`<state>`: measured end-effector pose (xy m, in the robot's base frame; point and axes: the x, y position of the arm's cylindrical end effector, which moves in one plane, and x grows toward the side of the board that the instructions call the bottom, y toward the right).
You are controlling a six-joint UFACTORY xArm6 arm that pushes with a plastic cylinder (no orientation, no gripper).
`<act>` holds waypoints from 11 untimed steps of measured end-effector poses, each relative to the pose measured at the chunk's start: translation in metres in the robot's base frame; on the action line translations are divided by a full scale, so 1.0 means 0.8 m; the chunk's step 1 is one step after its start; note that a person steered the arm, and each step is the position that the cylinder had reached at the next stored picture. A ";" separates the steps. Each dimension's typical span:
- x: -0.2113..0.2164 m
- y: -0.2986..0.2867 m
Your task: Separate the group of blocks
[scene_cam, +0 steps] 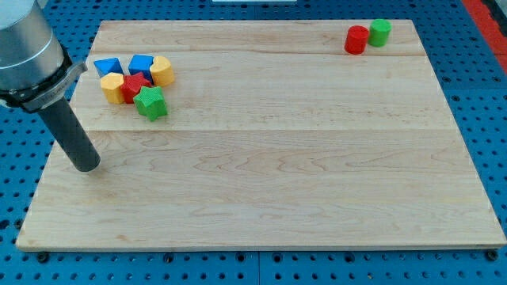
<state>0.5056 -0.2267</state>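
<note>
A tight group of blocks sits at the view's upper left of the wooden board (261, 158): a blue triangular block (106, 66), a blue block (141, 63), a yellow block (162, 71), a yellow block (112, 88), a red star block (135, 85) and a green star block (150, 103). They touch or nearly touch one another. My tip (85, 167) rests on the board near its left edge, below and left of the group, clearly apart from the green star.
A red cylinder (356, 39) and a green cylinder (380, 32) stand side by side at the board's upper right corner. The board lies on a blue perforated table (483, 103).
</note>
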 end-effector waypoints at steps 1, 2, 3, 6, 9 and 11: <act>-0.007 0.000; -0.048 0.000; -0.085 -0.002; -0.161 -0.041; -0.207 -0.050; -0.199 0.008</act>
